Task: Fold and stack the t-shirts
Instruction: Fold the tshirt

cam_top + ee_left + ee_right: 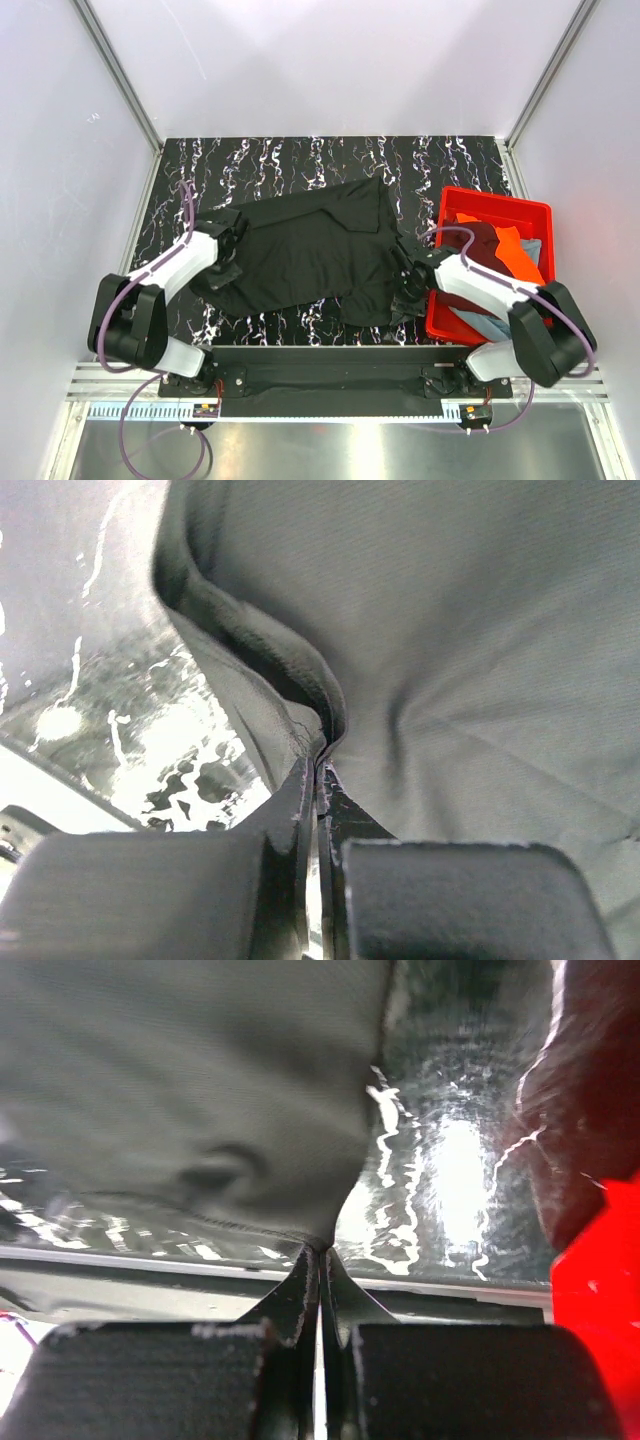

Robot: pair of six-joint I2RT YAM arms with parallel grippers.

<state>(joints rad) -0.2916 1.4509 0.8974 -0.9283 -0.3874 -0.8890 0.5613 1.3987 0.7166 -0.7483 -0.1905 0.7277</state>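
A plain black t-shirt point(310, 255) lies spread on the marbled black table point(300, 160). My left gripper point(226, 268) is at its left edge, shut on a fold of the cloth point(300, 680); the fingertips point(305, 780) pinch the hem. My right gripper point(405, 300) is at the shirt's near right corner, shut on the cloth edge point(200, 1110). More t-shirts sit in the red bin point(480, 200): an orange one point(515, 255), a dark maroon one point(480, 240) and a grey-blue one point(485, 325).
The red bin stands at the table's right side, close beside my right arm; its wall point(600, 1290) shows in the right wrist view. White enclosure walls surround the table. A black rail point(330, 365) runs along the near edge.
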